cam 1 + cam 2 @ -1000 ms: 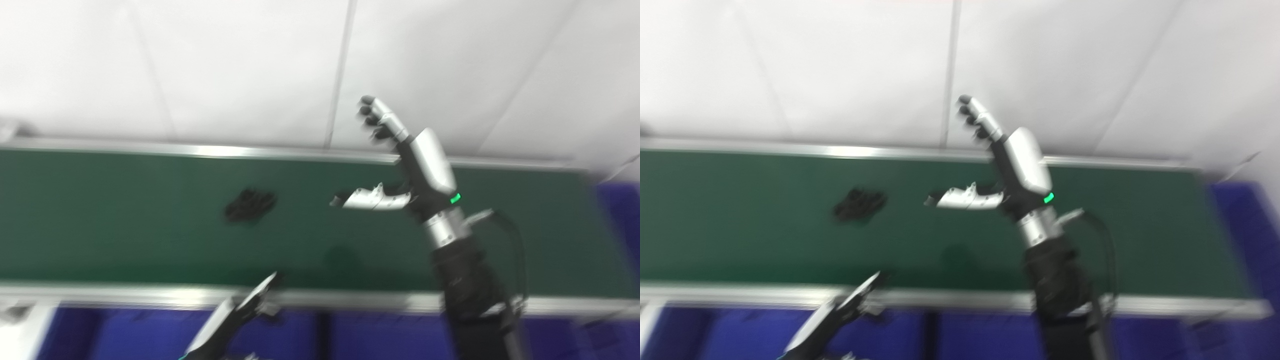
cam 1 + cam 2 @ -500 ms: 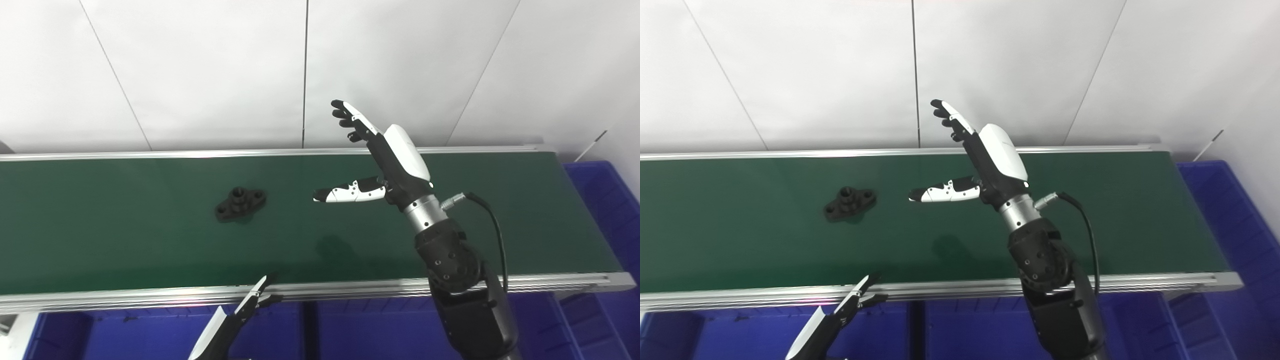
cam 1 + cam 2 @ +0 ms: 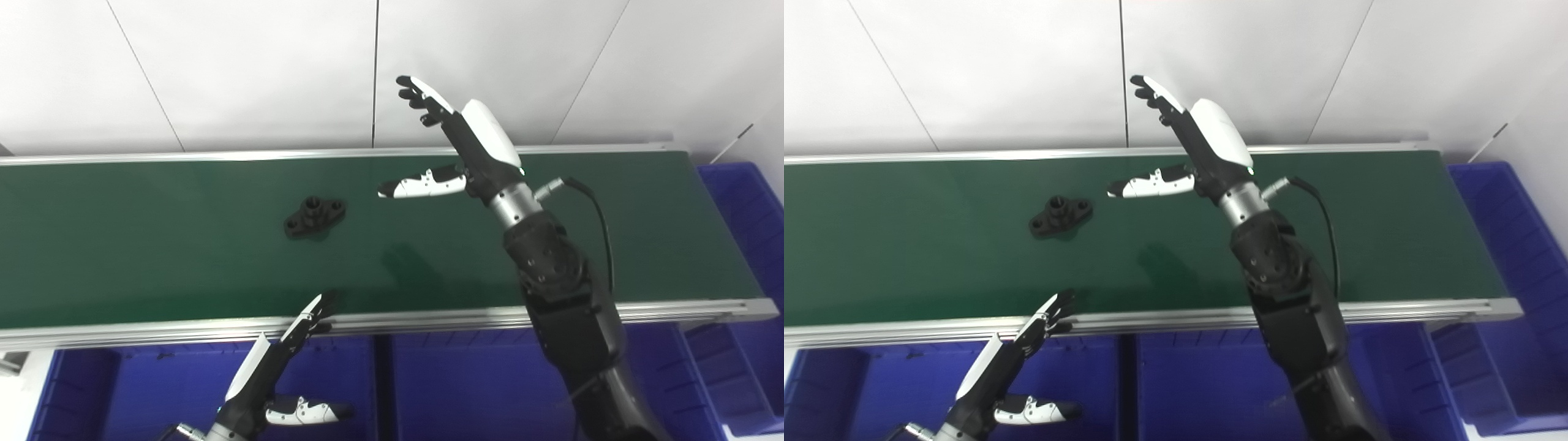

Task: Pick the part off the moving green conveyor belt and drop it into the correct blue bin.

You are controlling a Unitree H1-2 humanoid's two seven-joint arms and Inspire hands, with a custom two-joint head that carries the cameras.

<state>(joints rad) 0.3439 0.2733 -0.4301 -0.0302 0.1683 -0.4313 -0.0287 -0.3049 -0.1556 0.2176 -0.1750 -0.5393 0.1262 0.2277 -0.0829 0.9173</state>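
Observation:
A small black flanged part lies on the green conveyor belt, left of centre. My right hand hovers open above the belt to the right of the part, fingers stretched up and thumb pointing left toward it, holding nothing. My left hand is low at the front, open, over a blue bin below the belt's near rail, with its fingertips reaching up to the rail.
Blue bins line the floor in front of the belt, and another blue bin stands at the belt's right end. A white panelled wall runs behind the belt. Aluminium rails edge the belt front and back.
The camera tilted down, so the whole scene shifted. The part has ridden to the right along the belt, closer to my right hand. More of my left hand shows now.

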